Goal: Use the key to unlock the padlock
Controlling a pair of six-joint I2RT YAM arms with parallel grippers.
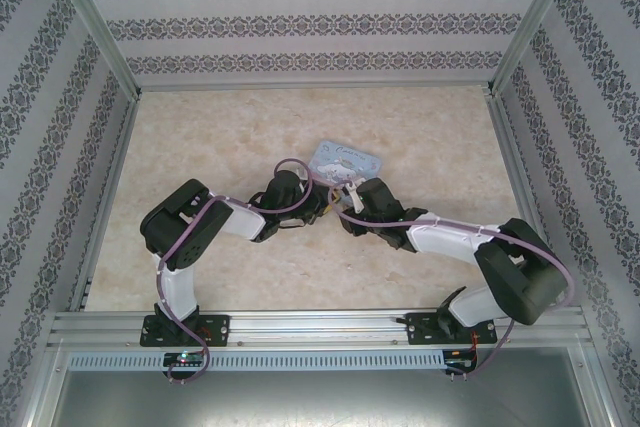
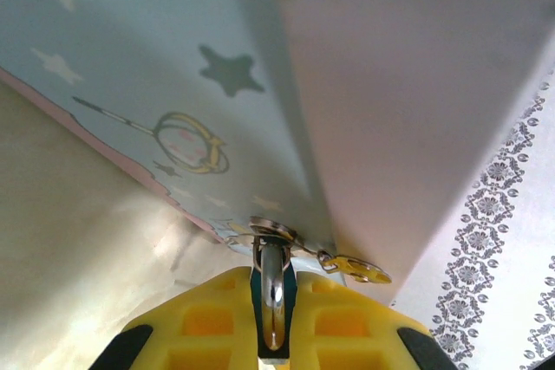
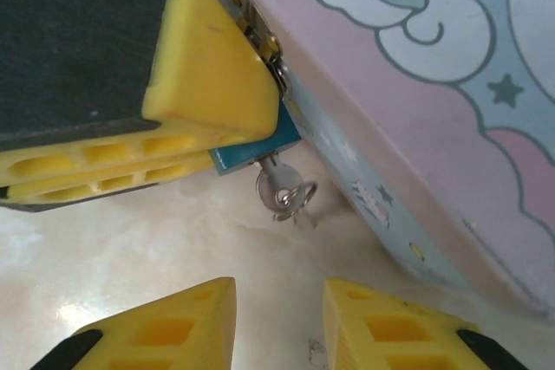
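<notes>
The padlock (image 3: 254, 152) hangs at the near edge of the tin (image 3: 434, 127), its teal body clamped between the yellow fingers (image 3: 208, 84) of the left gripper (image 2: 273, 322) and showing as a corner just under them. From the left wrist, the silver shackle (image 2: 273, 288) rises out of the narrow gap between those fingers and passes through the metal latch (image 2: 273, 231) on the tin's edge – so the left claw is clenched on the padlock.

The key (image 3: 277, 184) sits in the bottom of the padlock, its round silvery head pointing down toward the table (image 3: 130, 249), with a thin wire ring (image 3: 301, 195) looped through it. The key's head hangs just above the marble-patterned surface; whether it touches cannot be told.

The right gripper (image 3: 279, 318) faces the key from below in its wrist view – its two yellow fingertips stand apart with nothing between them, released, the key near but ahead of the tips.

From above, the pale blue cartoon-printed tin lies flat near the middle of the table, and both arms reach in to meet at its near edge
</notes>
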